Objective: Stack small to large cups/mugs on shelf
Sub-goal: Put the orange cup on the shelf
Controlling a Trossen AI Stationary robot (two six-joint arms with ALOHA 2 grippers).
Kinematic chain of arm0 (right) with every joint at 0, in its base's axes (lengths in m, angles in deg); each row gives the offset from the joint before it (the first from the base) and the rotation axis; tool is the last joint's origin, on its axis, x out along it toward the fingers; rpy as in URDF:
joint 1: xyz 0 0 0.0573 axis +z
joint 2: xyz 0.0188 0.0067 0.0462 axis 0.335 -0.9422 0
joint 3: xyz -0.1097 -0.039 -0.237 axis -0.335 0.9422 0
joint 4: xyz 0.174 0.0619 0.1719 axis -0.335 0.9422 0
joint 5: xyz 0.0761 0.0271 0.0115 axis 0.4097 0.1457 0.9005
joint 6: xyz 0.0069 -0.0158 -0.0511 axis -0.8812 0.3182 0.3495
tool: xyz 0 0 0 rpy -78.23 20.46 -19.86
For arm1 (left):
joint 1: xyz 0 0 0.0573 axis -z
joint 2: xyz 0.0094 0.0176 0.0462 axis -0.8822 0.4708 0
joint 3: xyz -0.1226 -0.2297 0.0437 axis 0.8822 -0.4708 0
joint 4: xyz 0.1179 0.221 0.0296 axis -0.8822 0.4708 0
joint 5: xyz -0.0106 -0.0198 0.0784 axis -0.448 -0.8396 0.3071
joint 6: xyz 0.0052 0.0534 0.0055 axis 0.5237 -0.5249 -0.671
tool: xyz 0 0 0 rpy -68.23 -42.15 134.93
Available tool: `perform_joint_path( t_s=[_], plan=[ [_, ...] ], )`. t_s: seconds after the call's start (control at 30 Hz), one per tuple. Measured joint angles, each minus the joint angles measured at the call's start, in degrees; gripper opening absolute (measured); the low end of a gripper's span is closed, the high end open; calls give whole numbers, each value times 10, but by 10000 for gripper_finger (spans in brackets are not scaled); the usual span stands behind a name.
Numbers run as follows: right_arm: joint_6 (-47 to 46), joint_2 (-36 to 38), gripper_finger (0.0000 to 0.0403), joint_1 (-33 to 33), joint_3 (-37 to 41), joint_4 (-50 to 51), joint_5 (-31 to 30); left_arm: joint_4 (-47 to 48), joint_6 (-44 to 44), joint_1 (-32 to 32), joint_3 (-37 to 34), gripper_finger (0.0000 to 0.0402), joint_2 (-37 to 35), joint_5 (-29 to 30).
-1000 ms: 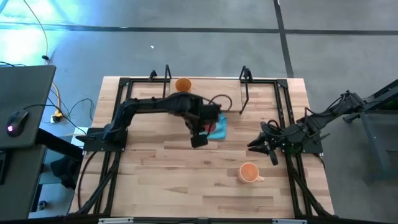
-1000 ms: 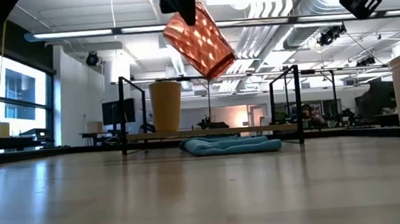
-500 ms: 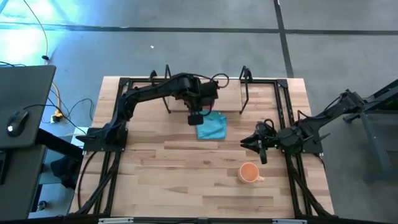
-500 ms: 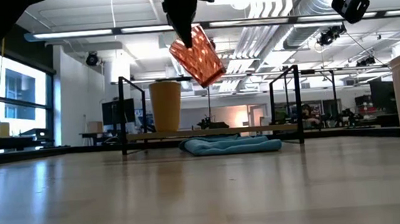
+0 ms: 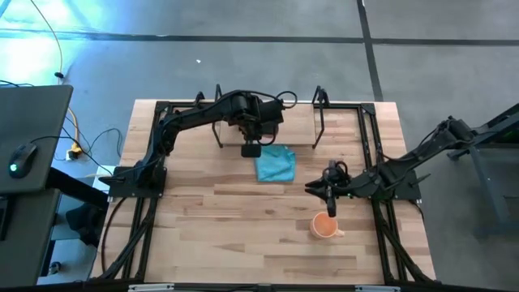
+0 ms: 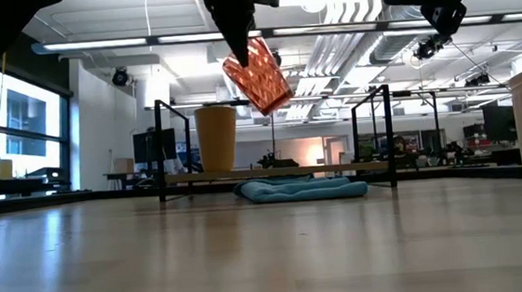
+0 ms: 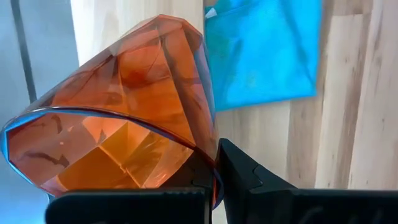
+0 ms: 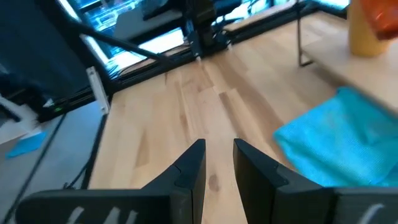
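My left gripper (image 5: 251, 151) is shut on the dark red ribbed cup (image 6: 257, 74), which hangs tilted in the air above the front of the shelf (image 5: 300, 118). The mustard-tan tumbler (image 6: 217, 138) stands upright on the shelf board (image 6: 282, 170); the left arm hides it in the high view. The orange mug (image 5: 324, 225) stands on the table near the right side. My right gripper (image 5: 328, 195) hovers just beyond it, toward the far edge, open by a narrow gap (image 8: 217, 155) and touching nothing. My left gripper holds the red cup by its wall at the rim (image 7: 208, 177). One finger (image 7: 239, 171) lies outside the wall and the other seems to be inside. The cup is lifted clear and tilted, its base (image 6: 276, 93) pointing down and away from the fingers.
A crumpled blue cloth (image 5: 276, 163) lies on the table just in front of the shelf. Black upright posts (image 6: 160, 149) stand at the shelf's corners. Bare tabletop (image 5: 227, 219) spreads toward the near edge. A desk with a mouse (image 5: 18, 166) stands left of the table.
My left gripper has carried the red cup from above the blue cloth toward the far edge, up to the shelf's front; the cup stays tilted. My right gripper has moved toward the table's left, coming close beside the orange mug.
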Motion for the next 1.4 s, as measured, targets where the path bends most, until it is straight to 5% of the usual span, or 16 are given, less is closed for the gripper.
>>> perform_joint_path(
  t_s=[0.2, 1.4],
  plan=[
    [50, -8, 71, 0, 0, -52, -55, 0, -1, 27, -1, 0, 0, -43],
    [111, -5, 71, 0, 0, -101, -10, 0, 124, 226, -198, 0, 1, -144]
  ],
)
